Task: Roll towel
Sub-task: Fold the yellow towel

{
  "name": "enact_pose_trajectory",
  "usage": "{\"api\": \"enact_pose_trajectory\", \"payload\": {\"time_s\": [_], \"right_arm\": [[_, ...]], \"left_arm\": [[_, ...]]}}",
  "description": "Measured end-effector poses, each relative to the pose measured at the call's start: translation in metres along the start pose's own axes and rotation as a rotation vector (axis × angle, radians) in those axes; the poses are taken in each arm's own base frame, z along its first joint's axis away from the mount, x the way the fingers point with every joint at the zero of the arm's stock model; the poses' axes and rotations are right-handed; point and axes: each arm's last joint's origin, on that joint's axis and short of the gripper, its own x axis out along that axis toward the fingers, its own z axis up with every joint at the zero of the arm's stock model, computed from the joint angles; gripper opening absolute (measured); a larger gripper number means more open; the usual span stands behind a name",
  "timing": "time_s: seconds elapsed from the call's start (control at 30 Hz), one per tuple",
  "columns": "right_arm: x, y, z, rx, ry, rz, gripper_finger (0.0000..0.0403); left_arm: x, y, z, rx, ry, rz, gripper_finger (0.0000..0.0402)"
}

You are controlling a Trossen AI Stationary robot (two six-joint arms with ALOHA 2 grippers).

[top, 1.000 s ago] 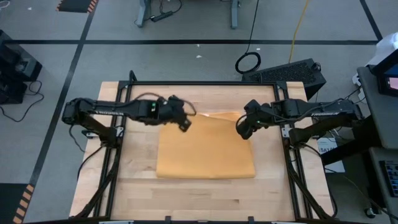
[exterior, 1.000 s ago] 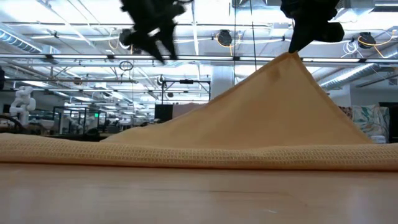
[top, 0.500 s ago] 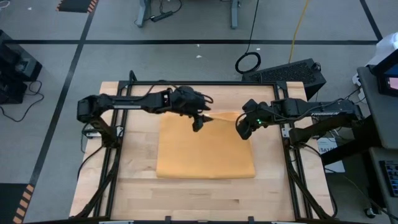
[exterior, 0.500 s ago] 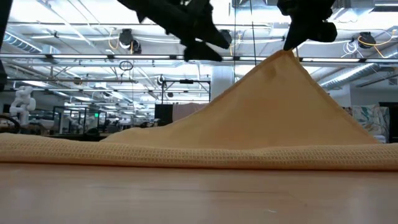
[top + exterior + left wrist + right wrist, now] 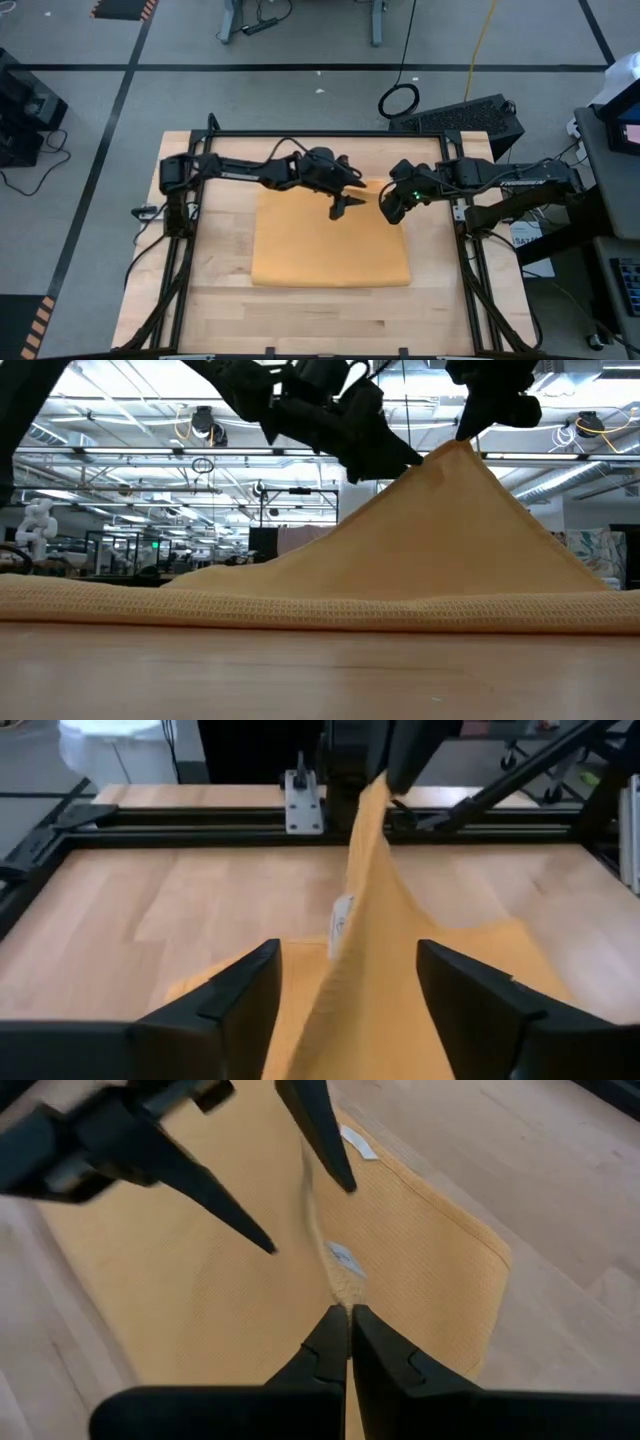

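Towel [image 5: 330,245], one; hands, two: right hand [image 5: 348,1312], left hand [image 5: 343,207].

The wooden table [image 5: 210,300] stands on a grey floor [image 5: 300,90] that is marked with dark tape lines [image 5: 110,110], and orange-and-black hazard stripes [image 5: 40,320] show at one corner. On the floor beyond the table lie a coiled black cable [image 5: 399,100], a yellow cable [image 5: 482,45] and a dark case [image 5: 470,115], and the metal legs of a stand [image 5: 300,20] are farther off. In the low view the hall behind has a high ceiling with bright lamps [image 5: 205,422] and steel beams [image 5: 120,455], and a white humanoid figure [image 5: 38,525] stands far at the side.
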Motion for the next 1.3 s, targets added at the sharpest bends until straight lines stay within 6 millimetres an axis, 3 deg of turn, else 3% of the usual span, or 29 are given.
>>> {"api": "enact_pose_trajectory", "payload": {"time_s": [0.17,0.4,0.53,0.73,0.9,1.03,1.13,1.3], "right_arm": [[0.000,0.000,0.000,0.003,0.001,0.000,0.0000],[0.000,0.000,0.000,0.037,0.002,0.002,0.0000],[-0.007,-0.001,-0.001,0.119,0.030,0.062,0.0019],[-0.034,-0.022,-0.006,0.367,0.058,0.116,0.0095],[-0.042,-0.054,-0.010,0.475,0.038,-0.095,0.0146],[-0.025,-0.072,-0.003,0.487,0.061,-0.140,0.0165],[0.005,-0.083,0.000,0.505,0.056,-0.076,0.0172],[0.058,-0.120,-0.013,0.594,0.073,-0.061,0.0178]], "left_arm": [[0.008,0.001,0.005,0.027,-0.023,-0.039,0.0166],[0.015,0.001,0.007,0.045,-0.034,-0.060,0.0016],[0.015,0.001,0.007,0.051,-0.034,-0.059,0.0009],[0.013,0.001,0.008,0.080,-0.033,-0.054,0.0004],[0.013,0.001,0.009,0.081,-0.035,-0.055,0.0003],[0.012,0.001,0.010,0.084,-0.043,-0.057,0.0003],[0.011,0.002,0.011,0.085,-0.050,-0.055,0.0003],[0.010,0.006,0.011,0.082,-0.049,-0.046,0.0003]]}}
